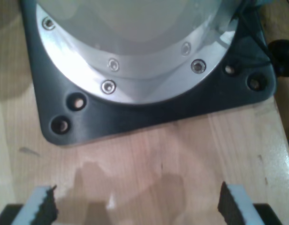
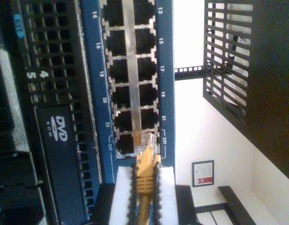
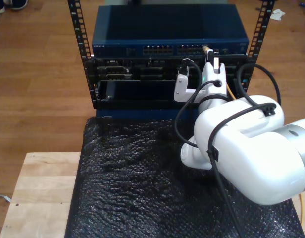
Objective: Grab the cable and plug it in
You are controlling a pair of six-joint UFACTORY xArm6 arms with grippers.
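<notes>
The cable [image 2: 145, 187] is yellow-orange, and my second gripper [image 2: 144, 177] is shut on it just behind its clear plug [image 2: 147, 143]. The plug's tip is at the mouth of a port beside the label 23 on the blue network switch [image 2: 165, 93]; I cannot tell how deep it sits. In the exterior view my second gripper [image 3: 210, 58] holds the plug [image 3: 207, 49] against the switch [image 3: 167, 39] at the top of the rack. My first gripper [image 1: 137, 208] is open over bare wood, with nothing between its fingers [image 1: 41, 208].
A dark arm base plate [image 1: 149, 117] with an aluminium flange lies just ahead of my first gripper. Black bubble wrap [image 3: 132, 183] covers the table in front of the rack [image 3: 83, 59]. Bare wood [image 3: 38, 193] shows at the exterior view's left. Black arm cables [image 3: 179, 119] loop near the rack.
</notes>
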